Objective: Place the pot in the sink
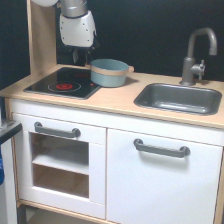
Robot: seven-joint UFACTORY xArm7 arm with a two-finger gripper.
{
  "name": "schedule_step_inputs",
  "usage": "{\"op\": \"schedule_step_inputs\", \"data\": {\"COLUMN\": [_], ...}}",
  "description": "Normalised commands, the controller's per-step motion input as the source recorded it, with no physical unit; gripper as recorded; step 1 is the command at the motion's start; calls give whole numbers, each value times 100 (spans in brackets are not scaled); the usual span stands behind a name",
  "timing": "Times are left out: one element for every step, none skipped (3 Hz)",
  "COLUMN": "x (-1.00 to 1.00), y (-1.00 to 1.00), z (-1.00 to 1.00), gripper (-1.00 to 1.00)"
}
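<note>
Pot [109,73] on the tabletop [117,97] beside the stovetop [62,83], well apart from the sink [179,98]. Gripper [79,56] near the back edge; fingers' state indiscernible.

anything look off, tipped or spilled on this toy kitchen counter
Nothing stands out. The pot sits upright, straddling the edge of the black stovetop and the wooden counter, with no spill around it. The sink looks empty and its faucet stands straight. The gripper hangs to the left of the pot; the view does not show how its jaws stand.
</note>
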Motion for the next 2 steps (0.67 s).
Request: {"op": "schedule_step_inputs", "data": {"x": [-5,-9], "y": [4,-2], "z": [-48,-59], "gripper": [100,100]}}
